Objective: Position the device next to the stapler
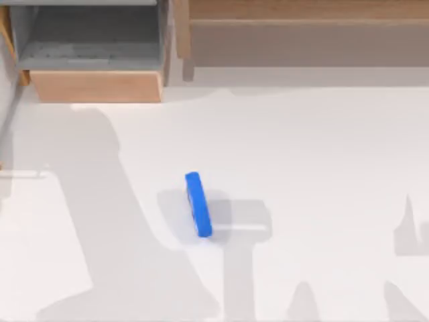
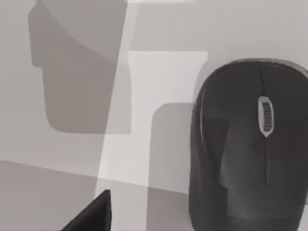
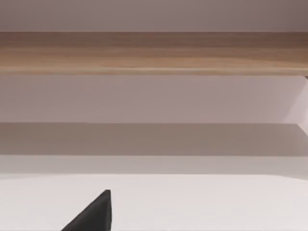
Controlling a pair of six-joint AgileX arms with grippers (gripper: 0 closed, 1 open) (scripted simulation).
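Note:
A blue stapler (image 1: pixel 198 204) lies on the white table (image 1: pixel 322 174) a little left of centre, its length running front to back. The device, a black computer mouse (image 2: pixel 248 149) with a scroll wheel, rests on the white surface in the left wrist view, just beneath the left arm's camera. A dark tip of my left gripper (image 2: pixel 94 216) shows at that picture's edge, beside the mouse and apart from it. A dark tip of my right gripper (image 3: pixel 94 214) hangs over bare table, facing the back wall.
A wooden cabinet with an open grey compartment (image 1: pixel 94 60) stands at the back left. A long wooden shelf (image 1: pixel 301 27) runs along the back right; its wooden board (image 3: pixel 154 53) also crosses the right wrist view. Arm shadows fall across the front of the table.

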